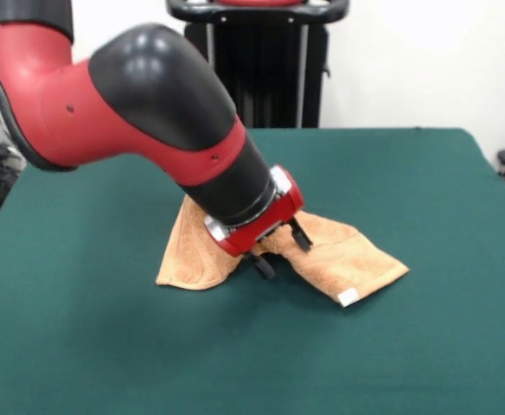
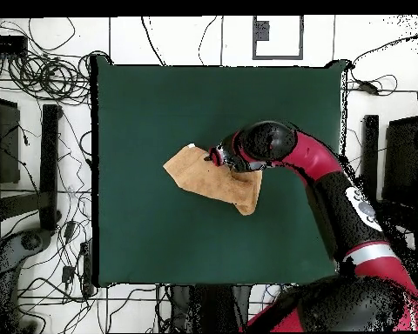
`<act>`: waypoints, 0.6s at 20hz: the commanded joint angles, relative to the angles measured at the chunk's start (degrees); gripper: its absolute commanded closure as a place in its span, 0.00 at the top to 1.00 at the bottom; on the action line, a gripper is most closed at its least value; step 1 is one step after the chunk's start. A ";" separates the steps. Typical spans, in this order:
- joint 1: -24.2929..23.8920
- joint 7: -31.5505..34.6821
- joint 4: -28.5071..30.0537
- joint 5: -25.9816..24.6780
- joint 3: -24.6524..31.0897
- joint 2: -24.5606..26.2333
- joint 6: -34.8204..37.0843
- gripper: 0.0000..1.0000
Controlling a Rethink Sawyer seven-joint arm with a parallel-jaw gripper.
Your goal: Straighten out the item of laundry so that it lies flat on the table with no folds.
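The orange-tan item of laundry point(image 1: 348, 259) lies rumpled near the middle of the green table point(image 1: 105, 346), with folds running across it and a white tag point(image 1: 349, 296) at its front right corner. In the overhead view the item of laundry point(image 2: 195, 174) is a slanted, uneven patch. My gripper point(image 1: 282, 251) hangs low over the cloth's middle, tilted, its two black fingers spread apart and open, with nothing gripped between them. The arm hides the towel's centre. From above, the gripper point(image 2: 215, 156) sits at the towel's upper edge.
The red and black arm point(image 1: 149, 104) sweeps in from the upper left of the front view and covers part of the table behind the towel. Cables and stands point(image 2: 38, 78) surround the table on the floor.
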 commanded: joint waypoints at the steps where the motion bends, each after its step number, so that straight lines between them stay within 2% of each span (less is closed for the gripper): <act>1: 2.46 -5.52 -0.12 -2.48 4.95 4.68 -5.29 1.00; 7: 2.30 -5.77 0.25 -2.79 5.54 6.06 -6.56 1.00; 12: 1.82 -5.37 1.63 -2.45 6.07 5.27 -5.88 1.00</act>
